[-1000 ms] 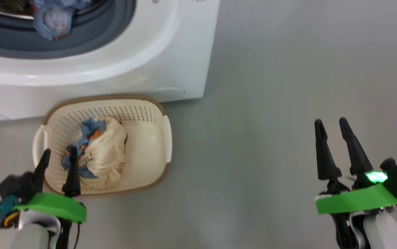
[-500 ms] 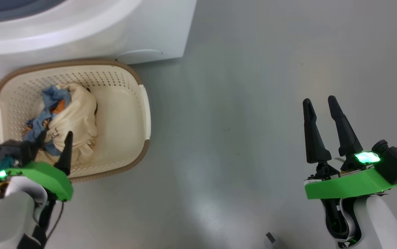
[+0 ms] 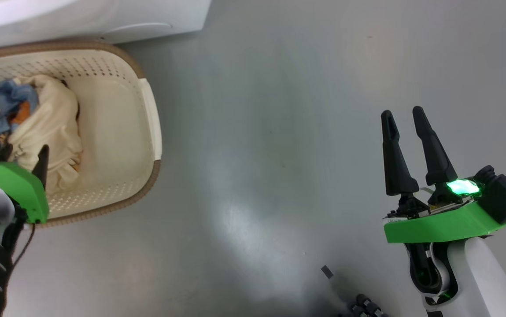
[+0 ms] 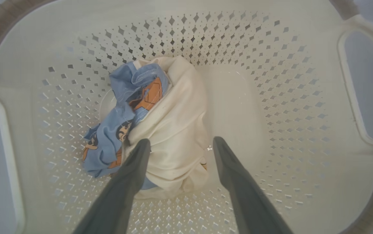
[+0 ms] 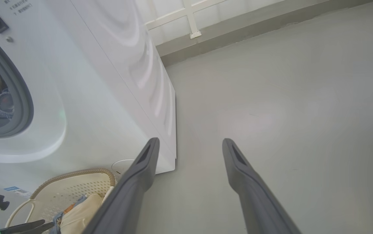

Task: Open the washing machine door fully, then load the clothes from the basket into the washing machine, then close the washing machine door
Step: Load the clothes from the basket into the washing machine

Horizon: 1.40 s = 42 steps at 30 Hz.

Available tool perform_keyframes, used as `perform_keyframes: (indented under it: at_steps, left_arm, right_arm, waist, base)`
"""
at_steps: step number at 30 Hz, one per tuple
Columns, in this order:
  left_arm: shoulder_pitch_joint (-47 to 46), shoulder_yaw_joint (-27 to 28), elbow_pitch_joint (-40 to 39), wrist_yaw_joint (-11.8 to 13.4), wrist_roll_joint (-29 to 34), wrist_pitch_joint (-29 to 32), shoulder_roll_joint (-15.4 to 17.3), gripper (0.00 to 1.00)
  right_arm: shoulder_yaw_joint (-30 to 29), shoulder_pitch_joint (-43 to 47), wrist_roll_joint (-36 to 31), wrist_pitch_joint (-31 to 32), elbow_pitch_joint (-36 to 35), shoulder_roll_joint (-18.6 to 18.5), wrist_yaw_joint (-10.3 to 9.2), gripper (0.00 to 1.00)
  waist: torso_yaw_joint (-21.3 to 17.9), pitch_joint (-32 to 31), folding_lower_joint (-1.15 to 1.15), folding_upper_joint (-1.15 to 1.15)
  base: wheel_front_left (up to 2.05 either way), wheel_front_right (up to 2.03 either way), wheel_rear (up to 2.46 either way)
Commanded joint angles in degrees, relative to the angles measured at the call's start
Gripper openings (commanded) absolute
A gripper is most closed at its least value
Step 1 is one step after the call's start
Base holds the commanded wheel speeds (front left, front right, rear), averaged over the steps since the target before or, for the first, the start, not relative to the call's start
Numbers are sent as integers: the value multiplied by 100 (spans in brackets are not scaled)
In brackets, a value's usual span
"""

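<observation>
The clothes (image 4: 160,130) lie in a heap on the bottom of the basket (image 4: 270,65): a cream piece (image 4: 180,123) folded over a light blue piece (image 4: 111,139) with orange print. The basket stands on the grey floor (image 3: 279,132), just in front of the lower edge of the washing machine (image 5: 108,81).

The left gripper (image 4: 180,144) hangs above the basket, its fingers spread apart over the cream piece. The tips do not touch the cloth yet. The right gripper (image 3: 402,112) is well apart from the basket, over bare floor, its fingers also apart and holding nothing.
</observation>
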Motion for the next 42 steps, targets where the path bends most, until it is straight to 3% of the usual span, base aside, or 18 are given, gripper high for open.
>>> perform_keyframes:
  at_steps: [1,14,31,32,34,35,42]
  left_arm:
    - [-61,76,11,4,-94,34,289,100]
    - [-761,-143,340,54,-225,410,673,100]
    - [-1133,-297,444,137,-218,601,664,100]
    - [-1143,-313,446,130,-215,594,662,73]
    - [-1145,-353,449,112,-204,578,656,5]
    - [-1138,-363,450,107,-207,563,643,0]
    - [-1072,-381,455,77,-280,436,559,0]
  right_arm:
    - [163,-12,23,-45,-154,-9,32,100]
    - [237,-112,17,-45,-331,-9,32,100]
    - [338,-92,-69,-45,-572,-8,32,100]
    - [344,-95,-71,-45,-576,-8,32,100]
    - [352,-100,-71,-45,-579,-8,32,100]
    - [353,-97,-69,-45,-580,-8,32,100]
    - [330,-93,-54,-45,-560,-8,32,100]
  waist:
    - [-142,204,0,0]
    - [-321,738,0,0]
    - [-398,981,0,0]
    - [-405,989,0,0]
    - [-420,990,0,0]
    - [-425,981,0,0]
    - [-415,853,0,0]
  base:
    - [0,0,0]
    - [0,0,0]
    - [0,0,0]
    - [0,0,0]
    - [0,0,0]
    - [0,0,0]
    - [0,0,0]
